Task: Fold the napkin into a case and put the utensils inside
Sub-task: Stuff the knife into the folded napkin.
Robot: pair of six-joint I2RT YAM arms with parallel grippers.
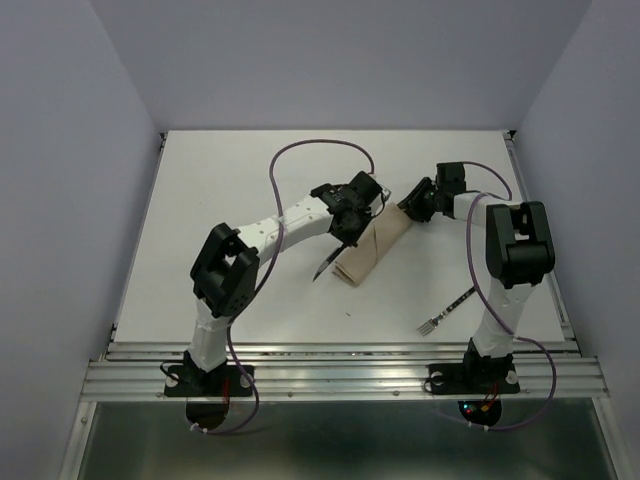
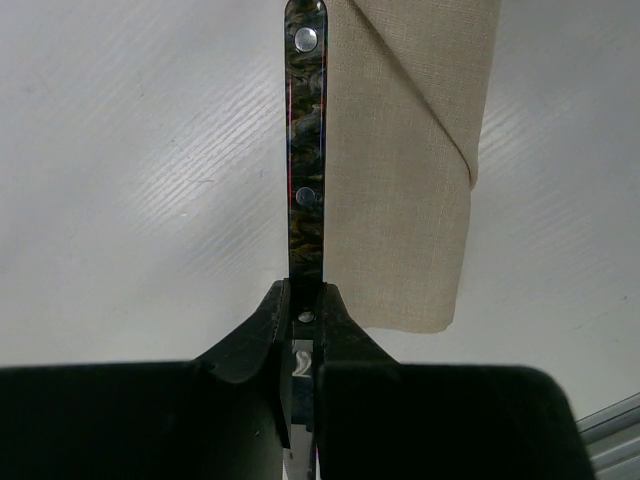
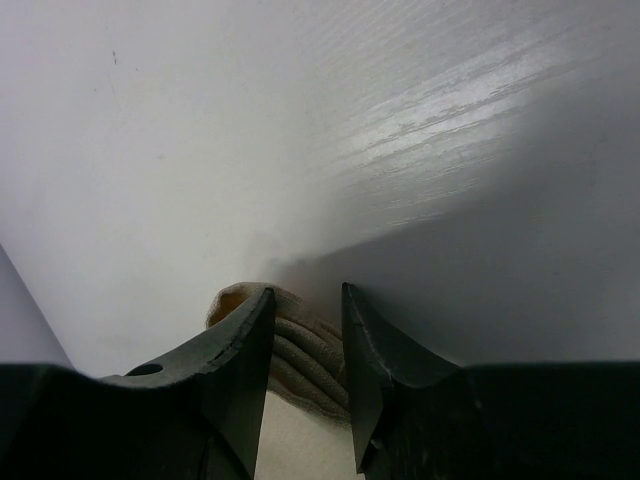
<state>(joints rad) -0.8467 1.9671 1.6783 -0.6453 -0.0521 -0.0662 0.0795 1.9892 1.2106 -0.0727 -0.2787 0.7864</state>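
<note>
The napkin is folded into a narrow beige case (image 1: pixel 378 247) that lies diagonally at mid table. My left gripper (image 1: pixel 346 233) is shut on the knife (image 1: pixel 324 265) at the case's left edge. In the left wrist view the gripper (image 2: pixel 305 292) clamps the knife, whose dark handle (image 2: pixel 305 150) runs along the left side of the case (image 2: pixel 410 170). My right gripper (image 1: pixel 409 207) is at the case's far end. In the right wrist view it (image 3: pixel 305 297) is part open around the case's layered cloth (image 3: pixel 308 350). The fork (image 1: pixel 447 308) lies on the table at the near right.
The white table (image 1: pixel 230 210) is walled on the left, back and right. A metal rail (image 1: pixel 340 352) runs along its near edge by the arm bases. A purple cable (image 1: pixel 320 146) loops above the left arm.
</note>
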